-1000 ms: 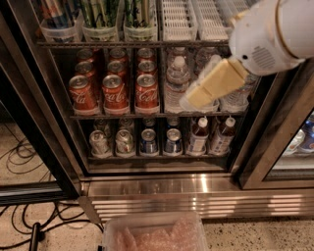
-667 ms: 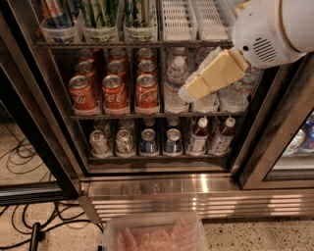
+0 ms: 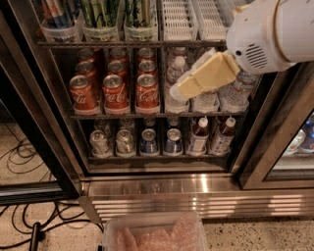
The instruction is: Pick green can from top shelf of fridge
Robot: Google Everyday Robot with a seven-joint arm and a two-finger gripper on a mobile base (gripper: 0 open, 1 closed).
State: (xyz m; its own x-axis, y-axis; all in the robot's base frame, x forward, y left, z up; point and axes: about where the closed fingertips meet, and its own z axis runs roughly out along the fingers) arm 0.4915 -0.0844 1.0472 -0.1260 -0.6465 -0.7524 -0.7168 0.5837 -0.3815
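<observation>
Bottles of water (image 3: 177,73) stand behind our gripper (image 3: 179,91), perhaps touching it; whether it is parted, we cannot tell. Red cans (image 3: 115,90) sit to the left, with the green can (image 3: 100,12) up on the top shelf (image 3: 98,44).

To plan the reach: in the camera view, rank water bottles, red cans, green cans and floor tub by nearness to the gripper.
Gripper: before the middle shelf.
1. Water bottles, just behind it.
2. Red cans, left of it.
3. Green cans, top shelf, upper left.
4. Tub, floor below.
</observation>
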